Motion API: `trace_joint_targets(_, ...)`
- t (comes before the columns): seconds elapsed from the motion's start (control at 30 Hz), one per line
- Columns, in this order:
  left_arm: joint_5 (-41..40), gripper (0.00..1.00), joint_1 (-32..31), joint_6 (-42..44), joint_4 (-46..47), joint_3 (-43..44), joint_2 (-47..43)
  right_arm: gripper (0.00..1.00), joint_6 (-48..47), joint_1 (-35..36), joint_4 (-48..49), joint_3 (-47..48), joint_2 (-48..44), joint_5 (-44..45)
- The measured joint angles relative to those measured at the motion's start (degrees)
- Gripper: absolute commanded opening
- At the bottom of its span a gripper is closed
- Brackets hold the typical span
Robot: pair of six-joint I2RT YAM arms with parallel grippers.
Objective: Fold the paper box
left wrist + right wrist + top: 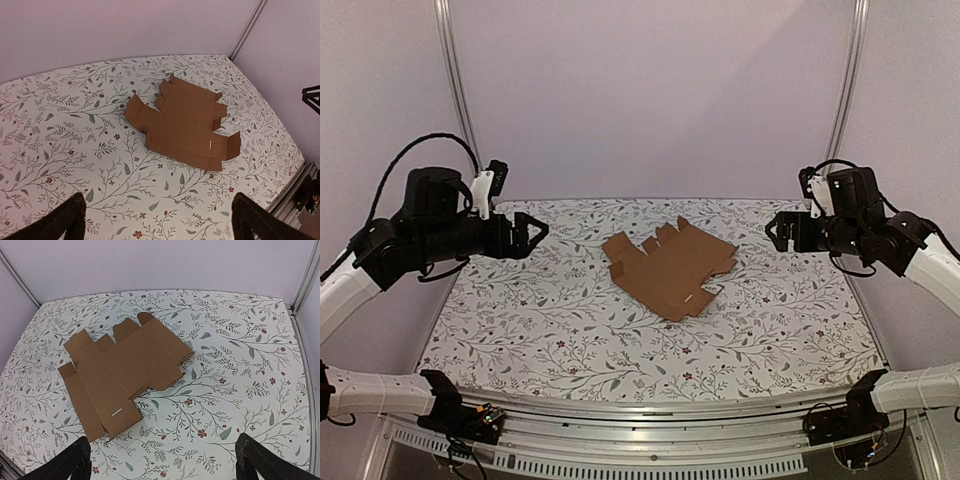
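Between my two hands, on the flowered tablecloth (520, 330), the paper box (668, 268) lies unfolded and mostly flat. It is a plain brown die-cut sheet with its flaps and tabs spread out. My left gripper (534, 235) hangs above the cloth with jaws wide, holding nothing; the sheet is ahead of it, a little to the right, well apart. My right gripper (777, 232) is equally wide and empty, and the sheet lies ahead to its left, untouched.
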Motion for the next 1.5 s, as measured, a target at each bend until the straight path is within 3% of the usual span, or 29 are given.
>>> trace_joint_targets(0.27, 0.2, 1.00, 0.0, 0.0, 2.0, -1.5, 0.6, 0.99, 0.3, 0.0, -3.0, 0.2, 2.4, 2.3)
trace_joint_targets(0.63, -1.8, 1.00, 0.0, -2.1, 1.6, -5.4, -3.4, 0.98, 1.5, 0.7, 1.3, -1.2, 8.0, -5.1)
trace_joint_targets(0.83, -1.3, 1.00, 0.0, -3.9, 1.6, -7.6, -2.9, 0.96, 3.9, 4.6, 3.8, -0.2, 13.9, -6.2)
trace_joint_targets(1.13, -0.7, 1.00, 0.0, -4.6, 1.6, -7.7, -3.0, 0.93, 16.8, 10.9, 13.3, -1.2, 22.4, -3.1)
trace_joint_targets(1.5, -0.6, 0.99, 0.0, -4.5, 1.2, -8.9, -5.2, 0.83, 33.7, 13.6, 20.1, -4.9, 31.7, 1.0)
